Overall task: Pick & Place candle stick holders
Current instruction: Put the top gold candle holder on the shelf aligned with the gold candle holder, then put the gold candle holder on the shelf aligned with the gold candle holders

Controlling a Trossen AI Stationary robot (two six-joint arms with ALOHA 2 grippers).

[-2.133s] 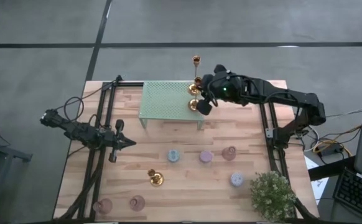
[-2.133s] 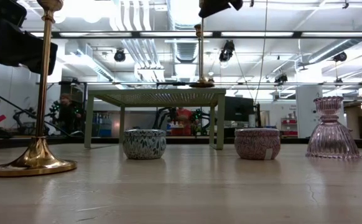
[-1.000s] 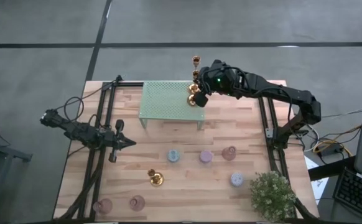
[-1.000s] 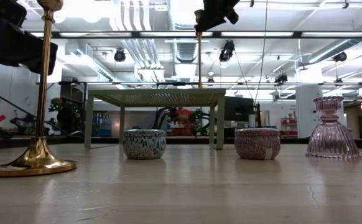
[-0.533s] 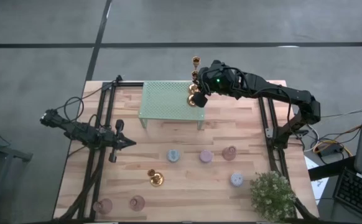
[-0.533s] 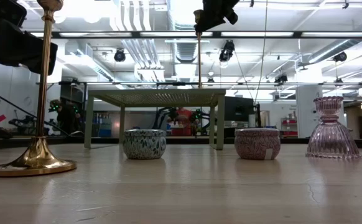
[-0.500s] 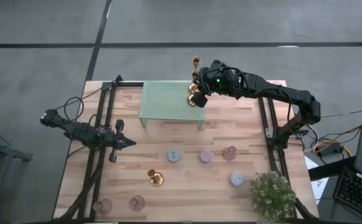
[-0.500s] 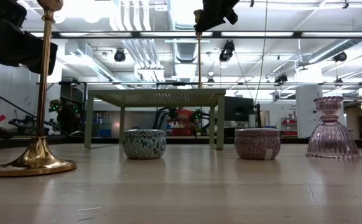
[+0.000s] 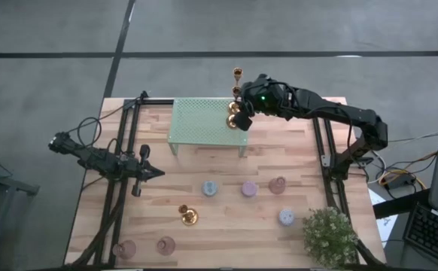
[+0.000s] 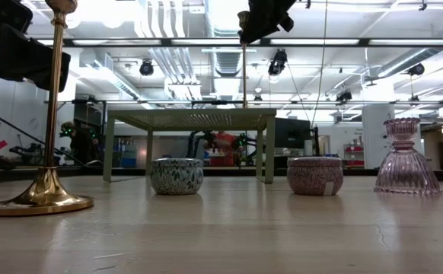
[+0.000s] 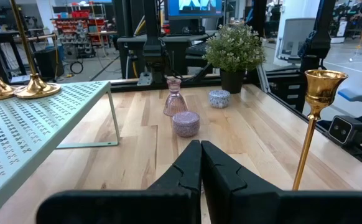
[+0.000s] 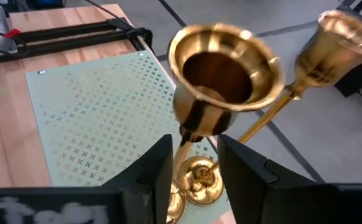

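Resting over the counter's [image 9: 309,177] left side, the left end effector [image 9: 157,173] is clenched on nothing. At the green rack's [image 9: 200,120] right end, the right end effector [image 12: 192,163] stands parted around a gold candlestick [image 12: 221,81], its base on the rack beside another gold one [image 12: 336,43].

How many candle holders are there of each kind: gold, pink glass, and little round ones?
Shiny gold metal candlesticks with round bases: 3
Translucent pink glass holders: 3
Squat pastel round holders: 3
Total: 9
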